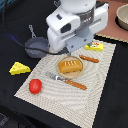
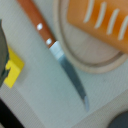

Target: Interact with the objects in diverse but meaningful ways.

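Honestly, the tool is apart. It hangs right over the knife by the plate (image 2: 95, 62), bread off to one side. Coming down here could clip the knife or tip the plate.

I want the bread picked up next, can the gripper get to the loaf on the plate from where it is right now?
Probably yes. The arm hangs just to one side of the bread loaf on its plate, and nothing lies on top. The knife lies just beside the plate.
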